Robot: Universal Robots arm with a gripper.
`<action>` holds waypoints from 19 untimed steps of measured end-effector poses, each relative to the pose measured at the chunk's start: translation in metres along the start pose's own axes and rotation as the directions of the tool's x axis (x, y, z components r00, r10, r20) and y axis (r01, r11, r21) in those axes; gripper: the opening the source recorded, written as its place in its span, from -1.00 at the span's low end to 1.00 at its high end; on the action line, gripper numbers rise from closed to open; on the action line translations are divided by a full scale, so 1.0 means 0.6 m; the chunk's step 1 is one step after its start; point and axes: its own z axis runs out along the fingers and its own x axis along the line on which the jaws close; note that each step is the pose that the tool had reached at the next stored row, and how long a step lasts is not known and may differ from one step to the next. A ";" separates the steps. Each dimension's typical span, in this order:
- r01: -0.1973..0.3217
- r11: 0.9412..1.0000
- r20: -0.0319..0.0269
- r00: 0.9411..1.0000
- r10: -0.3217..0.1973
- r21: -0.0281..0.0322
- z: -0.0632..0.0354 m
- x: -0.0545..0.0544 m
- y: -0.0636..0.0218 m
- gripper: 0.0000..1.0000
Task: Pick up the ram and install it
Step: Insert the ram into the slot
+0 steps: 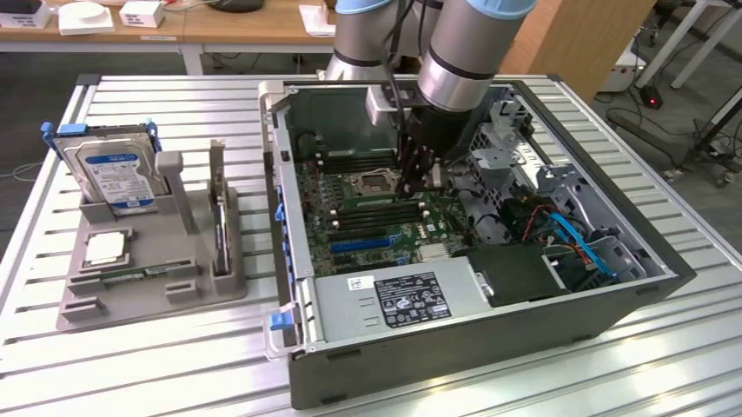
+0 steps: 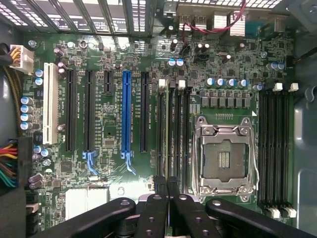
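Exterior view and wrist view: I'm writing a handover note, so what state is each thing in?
computer case: open, side off.
pincer: shut, over the memory slots.
processor socket: empty.
hard drive: upright in the holder.
ram: on edge in the holder.
processor chip: flat in the holder.

Computer case (image 1: 464, 347) on table (image 1: 139, 352), exterior view's right; holder (image 1: 151, 291) beside it, left; pincer (image 1: 412, 187) inside case.

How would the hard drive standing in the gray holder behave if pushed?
The hard drive stands on edge in the gray holder, so it would probably tip rather than slide. Its metal casing suggests stiff and heavy for its size, and likely slick.
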 end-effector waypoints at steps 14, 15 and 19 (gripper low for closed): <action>0.000 1.000 0.000 1.000 0.000 0.000 0.009 0.001 -0.001 -0.79; 0.000 1.000 0.000 1.000 0.000 0.000 0.010 0.001 -0.001 -0.79; 0.000 1.000 0.000 1.000 0.000 0.000 0.014 0.001 -0.001 -0.79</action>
